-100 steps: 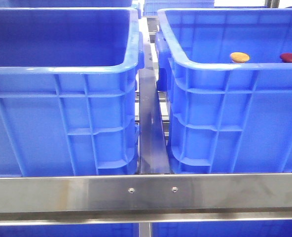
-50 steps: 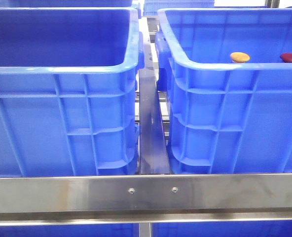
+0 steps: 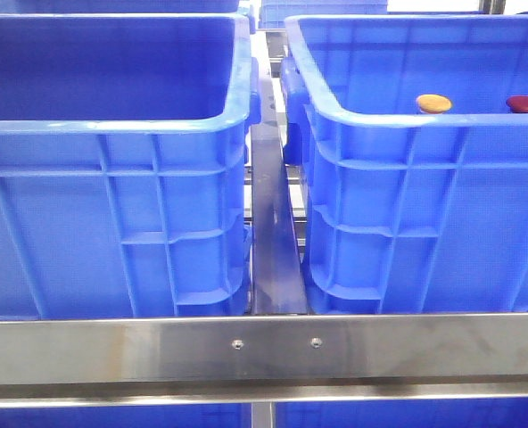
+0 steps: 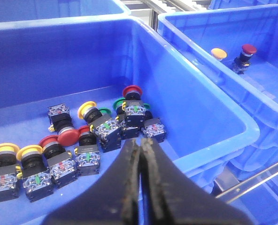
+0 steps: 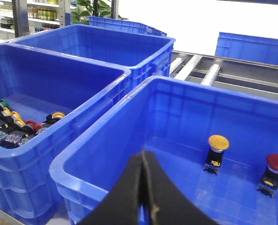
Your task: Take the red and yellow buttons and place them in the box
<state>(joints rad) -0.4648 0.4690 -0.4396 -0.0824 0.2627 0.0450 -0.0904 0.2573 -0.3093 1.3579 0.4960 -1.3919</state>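
Two buttons stand in your right box (image 3: 407, 205).
The yellow button (image 5: 218, 143) and red button (image 5: 276, 163) stand apart; left tool (image 4: 140, 146) and right tool (image 5: 142, 157) are pressed together, holding nothing.

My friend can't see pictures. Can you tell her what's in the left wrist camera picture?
The left gripper, shut and empty, hangs over a blue crate holding a heap of push buttons with red, yellow and green caps. In the next crate, a yellow button and a red button stand upright.
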